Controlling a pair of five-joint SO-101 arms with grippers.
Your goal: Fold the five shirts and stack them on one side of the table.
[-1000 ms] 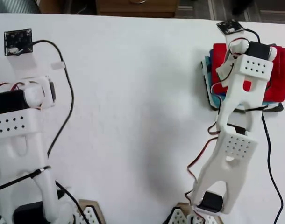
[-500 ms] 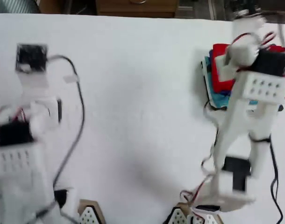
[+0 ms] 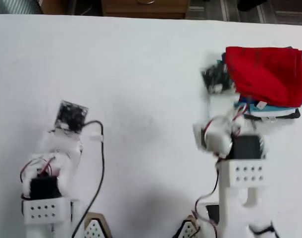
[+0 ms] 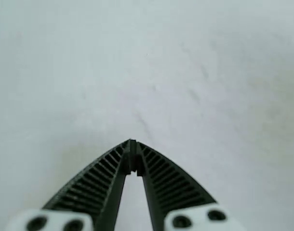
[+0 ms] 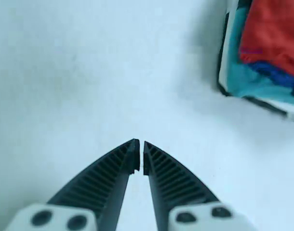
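At the far end of the surface (image 3: 141, 74), on the right arm's side, we see the stack of shirts (image 3: 268, 108). The folded cloth is piled into a rough rectangle. A red shirt (image 3: 267, 74) lies on top, soft and faintly wrinkled, its edges hanging a little past the layers below. Beneath it we can pick out thin bands of blue, teal, white and black fabric, with a small white tag poking out at the near edge.

The right arm (image 3: 240, 173) stands just in front of the stack. It is white plastic with a dotted pattern of holes, a black motor block and red and white wires. A small dark circuit board (image 3: 218, 78) on its wrist sits just beside the stack's inner edge. The right end effector (image 5: 137, 156) has dark ribbed fingers (image 5: 171, 183) that taper to a point. Their tips are drawn together with only a hairline slit between them, and they grip nothing. It hangs over bare surface, with the stack near but apart from it.

Well apart on the other side, the left arm (image 3: 44, 198) is built from the same white perforated plastic and carries its own dark board (image 3: 71, 115). A black cable (image 3: 99, 168) curves down beside it. The left end effector (image 4: 132, 156) is the same ribbed wedge shape, with its tips pressed together on nothing, above plain surface.

The surface is white and matte with faint creases. Beyond its far edge we see a brown wooden cabinet (image 3: 141, 7).
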